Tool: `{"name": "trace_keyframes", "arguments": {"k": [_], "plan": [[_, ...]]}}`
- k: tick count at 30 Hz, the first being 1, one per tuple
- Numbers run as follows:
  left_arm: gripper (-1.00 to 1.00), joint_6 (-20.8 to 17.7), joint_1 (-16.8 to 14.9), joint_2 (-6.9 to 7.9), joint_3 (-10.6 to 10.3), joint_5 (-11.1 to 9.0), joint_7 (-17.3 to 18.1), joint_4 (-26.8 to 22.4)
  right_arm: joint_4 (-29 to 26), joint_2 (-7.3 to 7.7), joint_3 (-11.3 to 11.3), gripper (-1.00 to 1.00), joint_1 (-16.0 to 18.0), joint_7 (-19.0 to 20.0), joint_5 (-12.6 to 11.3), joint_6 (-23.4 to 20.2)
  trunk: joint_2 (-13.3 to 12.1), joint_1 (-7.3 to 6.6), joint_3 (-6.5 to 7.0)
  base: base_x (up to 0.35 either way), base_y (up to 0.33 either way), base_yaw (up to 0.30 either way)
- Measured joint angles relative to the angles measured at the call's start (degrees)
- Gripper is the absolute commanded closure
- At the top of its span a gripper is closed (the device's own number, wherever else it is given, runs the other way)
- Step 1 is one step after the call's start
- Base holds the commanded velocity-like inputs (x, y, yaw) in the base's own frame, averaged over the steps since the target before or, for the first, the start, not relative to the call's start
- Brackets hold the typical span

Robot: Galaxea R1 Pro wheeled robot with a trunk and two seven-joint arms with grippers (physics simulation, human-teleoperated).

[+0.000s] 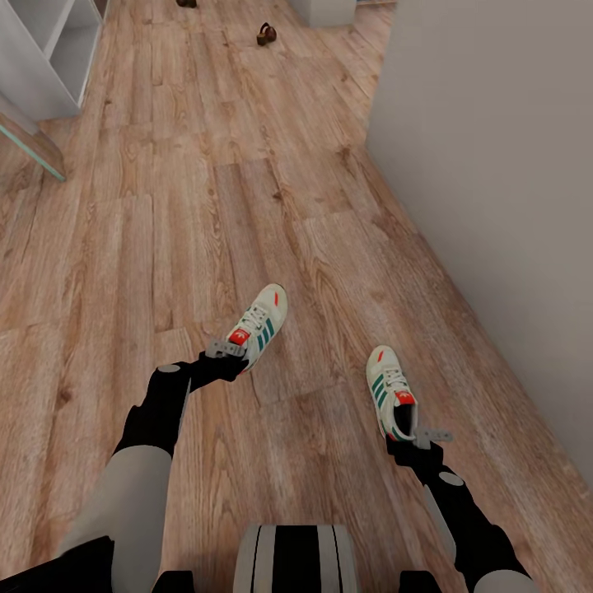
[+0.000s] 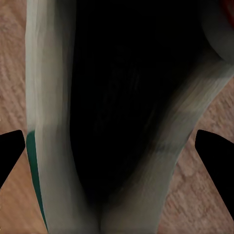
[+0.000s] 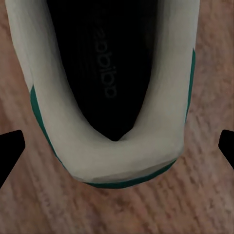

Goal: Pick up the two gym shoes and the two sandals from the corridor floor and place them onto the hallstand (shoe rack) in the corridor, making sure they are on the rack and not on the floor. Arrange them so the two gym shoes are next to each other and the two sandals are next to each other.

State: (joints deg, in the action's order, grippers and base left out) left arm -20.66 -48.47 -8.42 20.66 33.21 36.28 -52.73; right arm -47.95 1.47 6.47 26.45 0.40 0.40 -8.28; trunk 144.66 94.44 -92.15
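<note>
Two white gym shoes with green stripes lie apart on the corridor floor [image 1: 247, 181]. My left gripper [image 1: 226, 350] is open at the heel of the left gym shoe [image 1: 263, 323]; in the left wrist view that heel [image 2: 53, 122] sits between the spread fingers of the gripper [image 2: 117, 151]. My right gripper [image 1: 428, 434] is open behind the heel of the right gym shoe [image 1: 389, 395], and the heel [image 3: 122, 161] lies between the gripper's [image 3: 117, 144] fingers without touching them. One brown sandal [image 1: 265, 35] and a second sandal [image 1: 186, 3] lie far down the corridor. A light shelved unit, apparently the hallstand [image 1: 45, 58], stands far left.
A pale wall [image 1: 494, 165] runs along the right side, close to the right shoe. A glass-edged wooden panel [image 1: 33, 144] juts in at the left. A white block [image 1: 325, 10] stands at the far end near the sandal. Open floor stretches between the shoes and the sandals.
</note>
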Motion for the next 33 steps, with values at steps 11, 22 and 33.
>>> {"name": "trace_keyframes", "arguments": {"k": [11, 22, 33], "plan": [[1.00, 0.1, 0.0, -0.01, 0.0, -0.1, 0.0, 0.0, 0.1, -0.01, 0.0, -1.00, 0.0, 0.0, 0.0, 0.0, 0.0, 0.00, 0.00, 0.030, 0.000, 0.000], [1.00, 0.1, 0.0, -0.02, 0.0, -0.1, 0.0, 0.0, 0.0, 0.02, 0.1, 1.00, 0.0, 0.1, 0.2, -0.1, 0.0, 0.00, 0.00, 0.000, 0.000, 0.000], [1.00, 0.0, 0.0, 0.00, 0.0, -0.1, 0.0, 0.0, -0.1, 0.03, 0.0, 1.00, 0.0, 0.1, 0.1, -0.1, 0.0, 0.00, 0.00, 0.000, 0.000, 0.000]]}}
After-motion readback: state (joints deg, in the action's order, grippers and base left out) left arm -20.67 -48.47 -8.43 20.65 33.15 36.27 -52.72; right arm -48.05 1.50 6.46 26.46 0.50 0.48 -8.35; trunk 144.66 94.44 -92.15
